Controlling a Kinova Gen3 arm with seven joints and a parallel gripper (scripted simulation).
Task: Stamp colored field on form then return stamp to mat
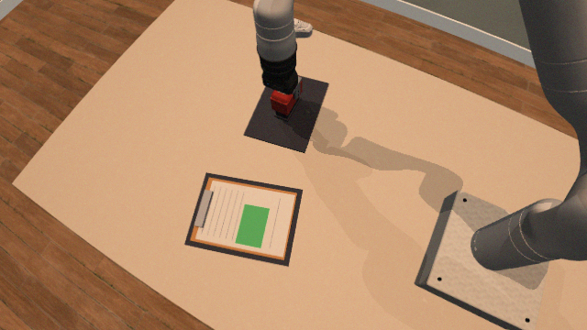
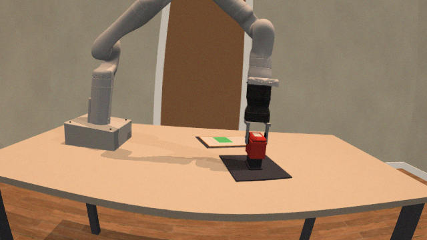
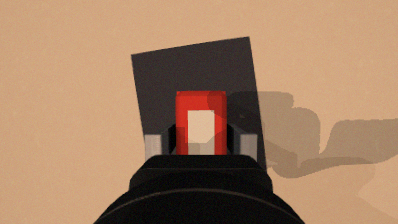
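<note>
The red stamp (image 2: 256,149) stands upright on the dark mat (image 2: 275,173), its pale top facing straight up between the fingers. The gripper (image 2: 257,133) hangs directly above it, jaws spread wide and empty, one finger either side of the stamp's narrow width, not gripping

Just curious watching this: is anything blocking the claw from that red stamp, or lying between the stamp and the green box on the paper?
Nothing visible: the open claw straddles the stamp, and bare table separates the mat from the field.
</note>
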